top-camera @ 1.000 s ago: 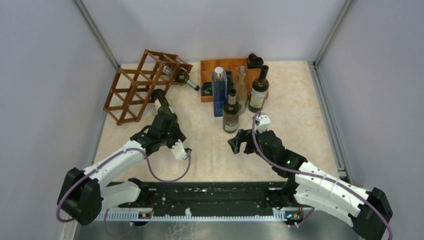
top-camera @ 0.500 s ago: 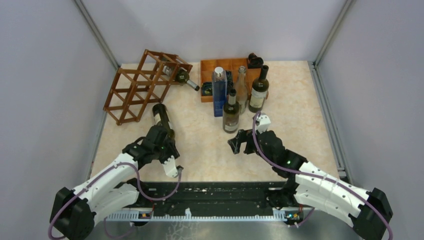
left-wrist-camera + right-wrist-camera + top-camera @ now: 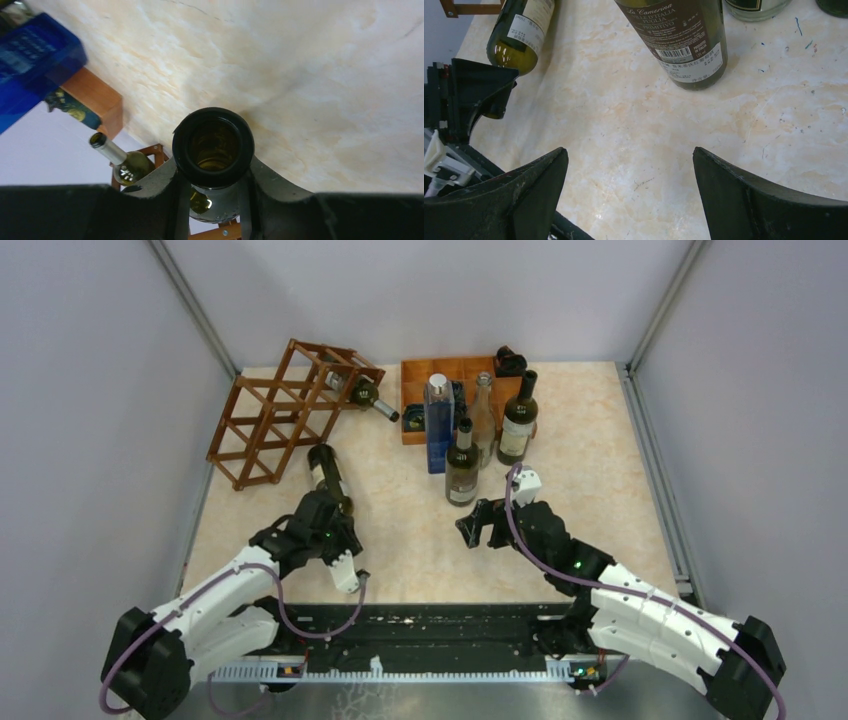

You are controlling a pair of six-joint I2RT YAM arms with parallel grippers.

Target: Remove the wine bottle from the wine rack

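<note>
Dark glass neck is clamped in your left gripper (image 3: 333,510), jaws narrow on either side just under the lip; your wrist view looks straight into the open mouth. That's the wine bottle (image 3: 323,472), out of the wine rack (image 3: 275,410), base pointing back at the rack's near right corner and close to it. Can't tell whether it touches the table (image 3: 400,540). A second bottle (image 3: 364,394) sits in the rack's far right cell, neck poking out toward the orange-brown tray (image 3: 412,375). Your right gripper (image 3: 478,525) is spread wide, holding nothing, over bare table just short of the labelled dark bottle (image 3: 461,468), which stands upright in front of the blue bottle (image 3: 438,430).
</note>
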